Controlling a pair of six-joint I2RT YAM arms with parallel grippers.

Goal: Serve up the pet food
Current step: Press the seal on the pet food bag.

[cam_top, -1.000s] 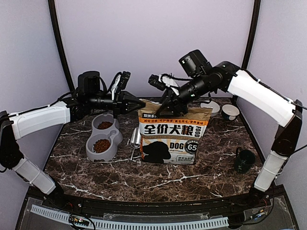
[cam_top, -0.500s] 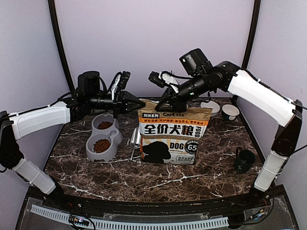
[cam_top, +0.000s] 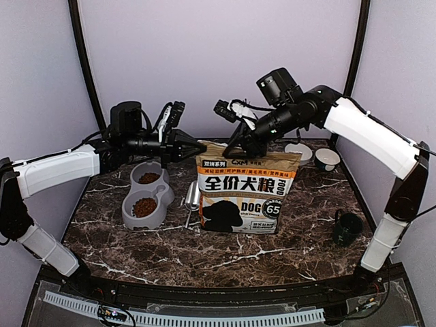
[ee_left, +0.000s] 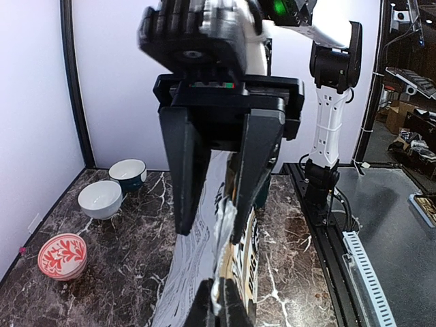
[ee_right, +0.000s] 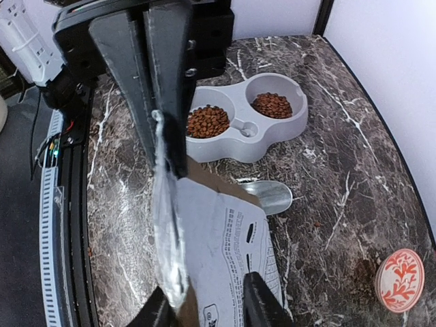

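The pet food is reddish-brown kibble [cam_top: 144,206] in both cups of the grey double bowl [cam_top: 129,219]; it also shows in the right wrist view [ee_right: 208,121]. The printed dog-food bag [cam_top: 245,194] stands upright at mid table. My left gripper [cam_top: 202,146] is shut on the top left corner of the bag; its jaws pinch the silvery edge in the left wrist view [ee_left: 219,310]. My right gripper [cam_top: 236,146] is open over the bag's top edge, one finger [ee_right: 262,303] on each side of the back panel. A metal scoop [cam_top: 191,197] lies between bowl and bag.
A white bowl [cam_top: 298,151] and a dark-rimmed bowl [cam_top: 327,159] stand at the back right. A black mug [cam_top: 347,228] stands at the right. A red patterned bowl [ee_right: 402,271] sits behind the bag.
My right arm has shifted slightly toward the back above the bag's top edge. The left arm and the bag have not moved.
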